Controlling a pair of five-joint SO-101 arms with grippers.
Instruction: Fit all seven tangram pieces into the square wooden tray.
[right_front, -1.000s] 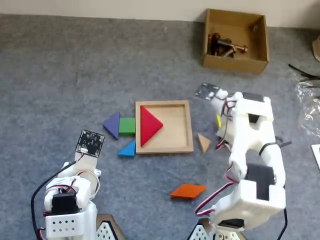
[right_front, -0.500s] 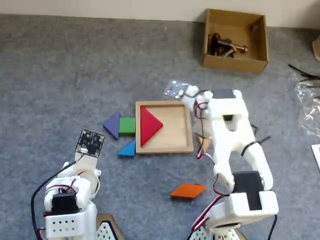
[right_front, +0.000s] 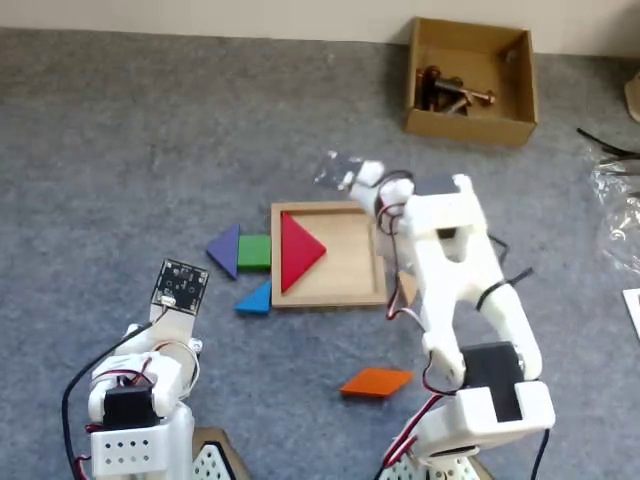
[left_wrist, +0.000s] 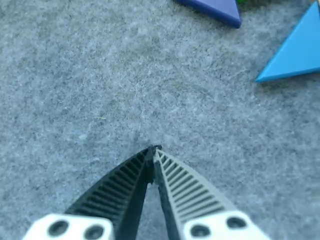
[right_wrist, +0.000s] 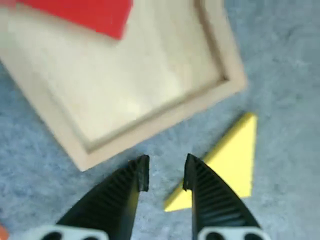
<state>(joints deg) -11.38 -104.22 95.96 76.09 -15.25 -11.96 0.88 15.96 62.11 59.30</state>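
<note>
Swinging in from the right, the right arm now reaches over the far right corner of the square wooden tray (right_front: 330, 298); the left arm has not stirred. The right gripper (right_wrist: 165, 172) hangs just outside a tray corner, its fingers parted a little with nothing between them. The yellow triangle (right_wrist: 227, 160) lies right beside them on the grey felt surface (right_front: 150, 130), close to the tray's rim. The left gripper (left_wrist: 152, 152) has its fingers pressed together, empty, off the tray's left.

Only the large red triangle (right_front: 298, 250) sits inside the tray, against its left wall. Just left of the tray wait the purple triangle (right_front: 225, 250), green square (right_front: 254, 252) and light blue triangle (right_front: 256, 298). The small tan wooden triangle (right_front: 406, 288) lies just right of the tray, and the orange parallelogram (right_front: 376, 381) lies well apart on its near side. By my reckoning one piece of seven is placed and six remain.
</note>
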